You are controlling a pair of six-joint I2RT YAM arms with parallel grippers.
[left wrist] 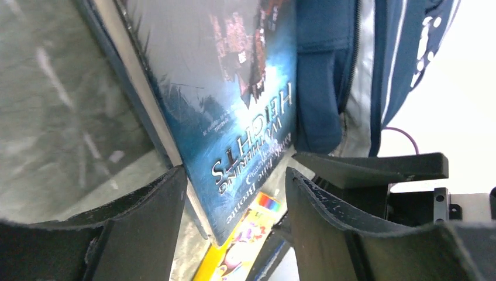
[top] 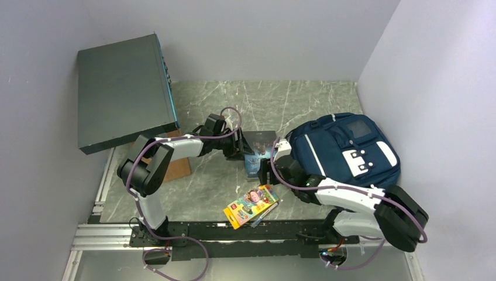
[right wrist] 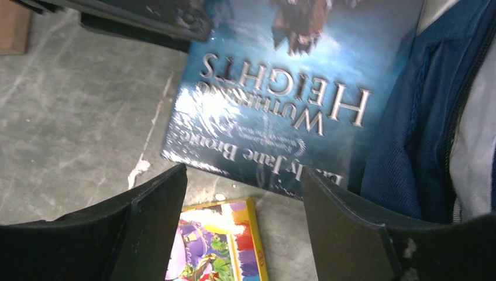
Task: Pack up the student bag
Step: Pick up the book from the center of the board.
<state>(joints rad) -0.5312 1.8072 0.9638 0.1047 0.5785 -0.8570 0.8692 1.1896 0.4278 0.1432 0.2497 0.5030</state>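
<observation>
Tabletop (top: pixel 234 99): student bag (top: pixel 345 146) beside right hand (right wrist: pixel 243 178)

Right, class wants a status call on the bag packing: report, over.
Left pincer open, straddling book corner. Right pincer open, short of book. Book upright at student bag opening, not inside. Colourful box lying aside, not blocking.

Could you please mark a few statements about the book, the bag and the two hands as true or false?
1. The book is titled "Wuthering Heights". True.
2. The colourful box lies inside the student bag. False: it lies on the table, near the arms' bases.
3. A corner of the book sits between the fingers of the left hand. True.
4. The grey-green flat box sits to the right of the bag. False: it is at the far left.
5. The right hand is shut tight. False: its fingers stand apart.
</observation>
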